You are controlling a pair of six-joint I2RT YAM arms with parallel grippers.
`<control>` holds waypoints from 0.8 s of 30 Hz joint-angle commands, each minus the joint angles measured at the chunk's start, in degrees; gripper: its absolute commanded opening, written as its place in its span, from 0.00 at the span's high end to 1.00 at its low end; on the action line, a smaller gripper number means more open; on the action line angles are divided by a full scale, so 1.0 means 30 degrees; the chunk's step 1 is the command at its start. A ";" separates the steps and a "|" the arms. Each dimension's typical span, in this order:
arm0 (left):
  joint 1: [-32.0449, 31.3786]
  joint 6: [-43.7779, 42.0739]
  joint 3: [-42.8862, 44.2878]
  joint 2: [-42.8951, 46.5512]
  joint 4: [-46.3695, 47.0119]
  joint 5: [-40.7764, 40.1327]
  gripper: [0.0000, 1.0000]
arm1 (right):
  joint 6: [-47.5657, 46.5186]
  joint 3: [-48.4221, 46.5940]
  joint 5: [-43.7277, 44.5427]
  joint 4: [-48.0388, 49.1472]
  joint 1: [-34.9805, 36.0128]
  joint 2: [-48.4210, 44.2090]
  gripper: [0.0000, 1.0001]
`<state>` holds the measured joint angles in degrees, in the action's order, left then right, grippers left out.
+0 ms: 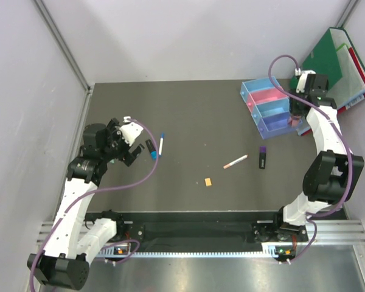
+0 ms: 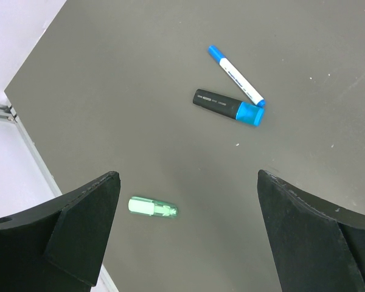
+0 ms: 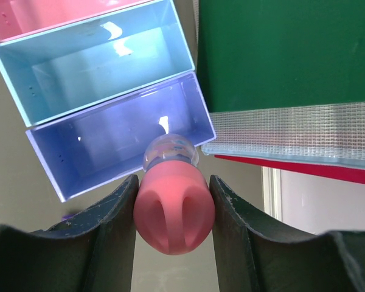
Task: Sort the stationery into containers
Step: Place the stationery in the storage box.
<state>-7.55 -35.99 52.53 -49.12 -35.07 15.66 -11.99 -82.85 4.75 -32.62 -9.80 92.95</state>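
Pink-capped tube [image 3: 173,222] sits clamped between the fingers of your right tool [image 3: 173,182]. Its clear end is at the near corner of the violet end bin [image 3: 109,146] in the row of containers [image 1: 269,104], beside the green folder [image 3: 280,55]. Your left tool [image 2: 187,176] hangs wide open and empty over the tabletop [image 2: 140,91], near the black marker with cyan cap [image 2: 222,104] and the white-blue pen [image 2: 237,76]. Pinkish pen [image 1: 235,162], purple marker [image 1: 263,158] and orange block [image 1: 208,181] lie mid-tabletop.

top: overhead, whole table [image 1: 188,121] | left wrist: downward, pen [image 2: 236,75] | right wrist: close, bins [image 3: 118,137]
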 commanded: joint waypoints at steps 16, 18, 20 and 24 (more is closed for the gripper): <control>-0.0061 0.0013 0.1122 -0.0589 -0.0234 0.0259 0.01 | 0.0069 -0.0596 -0.0706 0.3461 -0.0600 0.1477 1.00; -0.0061 -0.0074 0.1034 -0.0530 -0.0263 0.0229 0.01 | 0.0187 -0.0568 -0.0735 0.3724 -0.0600 0.1742 1.00; -0.0061 -0.0104 0.0947 -0.0501 -0.0263 0.0200 0.01 | 0.0275 -0.0364 -0.0764 0.4017 -0.0600 0.1975 1.00; -0.0061 -0.0133 0.0917 -0.0588 -0.0234 0.0229 0.01 | 0.0217 -0.0011 -0.0735 0.4252 -0.0600 0.2298 1.00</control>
<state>-7.55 -35.99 53.58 -50.92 -36.51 15.62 -11.90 -82.78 3.11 -24.88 -10.96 99.57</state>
